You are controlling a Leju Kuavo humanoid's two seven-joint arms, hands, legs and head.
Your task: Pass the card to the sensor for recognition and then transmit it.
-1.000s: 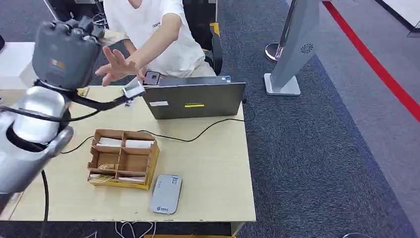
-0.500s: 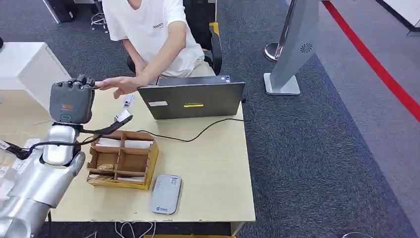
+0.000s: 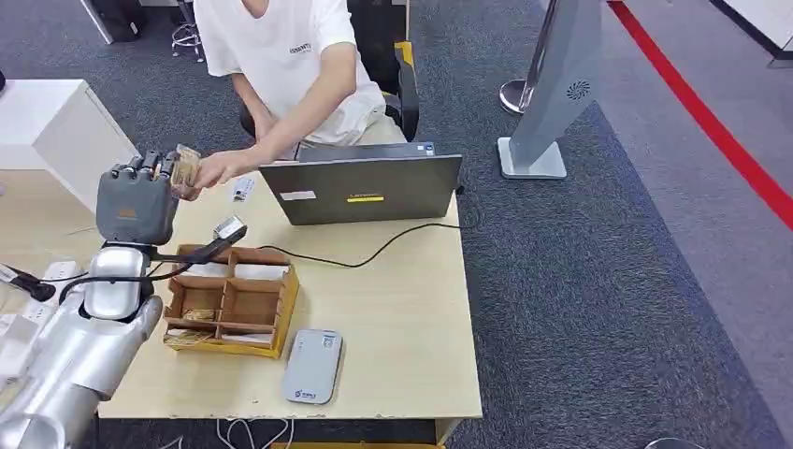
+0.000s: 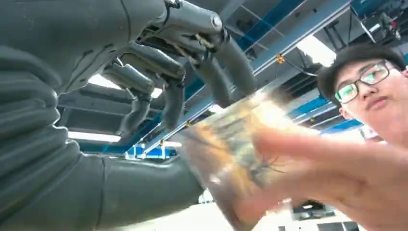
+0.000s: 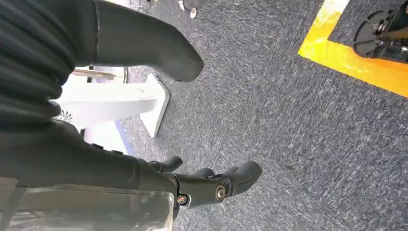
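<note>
Left hand [image 3: 136,201] had dropped from its high reach half a second earlier and now met the person's hand [image 3: 208,168] above the table's [image 3: 402,327] far edge. One card [image 3: 185,165] sat between them; whether the robot's fingers [image 4: 168,91] gripped it I could not tell. Handover looked underway. Right hand [image 5: 211,185] hung empty, fingers apart. One sensor [image 3: 313,365], one laptop [image 3: 369,187], one box [image 3: 234,299].
</note>
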